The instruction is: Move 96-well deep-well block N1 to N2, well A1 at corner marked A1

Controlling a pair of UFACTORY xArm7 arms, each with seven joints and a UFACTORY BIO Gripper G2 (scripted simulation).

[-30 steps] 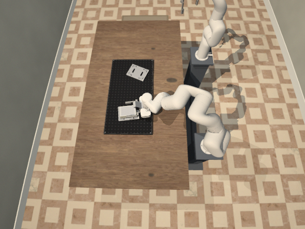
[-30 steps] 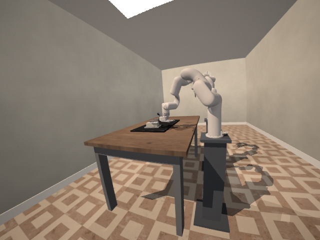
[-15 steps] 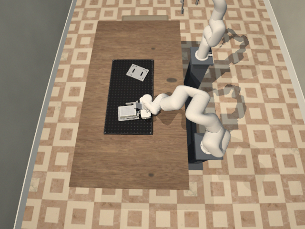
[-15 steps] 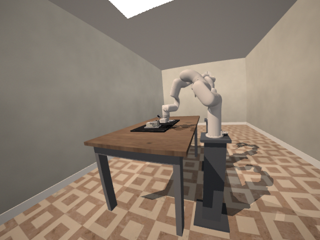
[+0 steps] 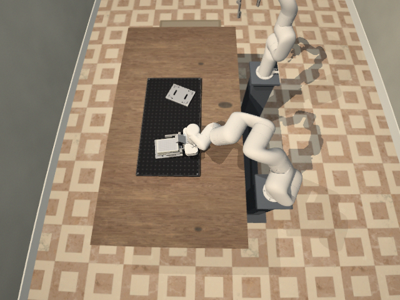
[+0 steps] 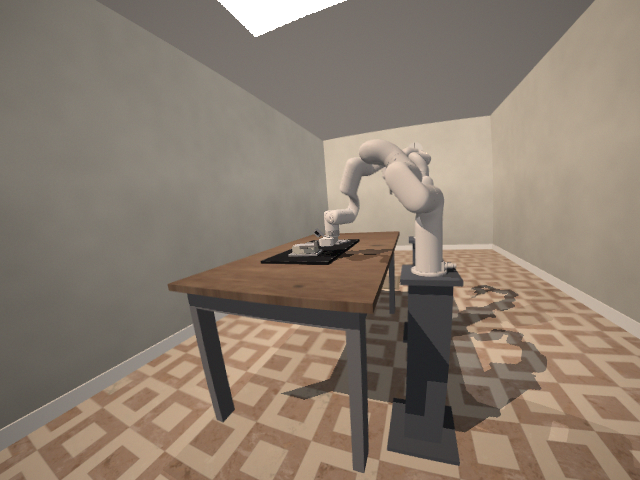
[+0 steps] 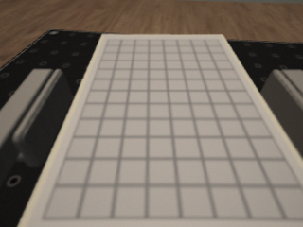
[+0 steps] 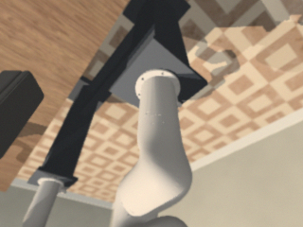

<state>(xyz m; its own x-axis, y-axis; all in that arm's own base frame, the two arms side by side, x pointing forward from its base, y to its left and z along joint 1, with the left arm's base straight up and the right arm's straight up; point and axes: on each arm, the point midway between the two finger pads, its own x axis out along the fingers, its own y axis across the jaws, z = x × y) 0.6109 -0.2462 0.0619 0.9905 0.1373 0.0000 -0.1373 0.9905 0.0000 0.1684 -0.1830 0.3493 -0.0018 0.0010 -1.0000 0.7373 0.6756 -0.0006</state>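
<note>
The left pincer (image 5: 174,144) (image 6: 313,248) (image 7: 163,120) is partly spread and pinches nothing; its fingers flank the deep-well block (image 5: 167,146) (image 6: 305,250) (image 7: 158,123) low down, one along each long side, apart from it in the wrist view. The block lies between them in nest N1 (image 5: 159,157) (image 6: 294,255), on the black perforated board (image 5: 155,112) (image 6: 279,262) that the tabletop (image 5: 155,206) (image 6: 289,279) carries. Nest N2 (image 5: 180,94) stands well off to the side of this pincer, turned at an angle. The right pincer (image 5: 249,4) is spread wide, away from the work.

The block should prove light, rigid plastic, smooth enough to slip in a weak grasp. Best to take it low on both long walls, centred and evenly squeezed, lest it tilt or snag the locators on lifting.
</note>
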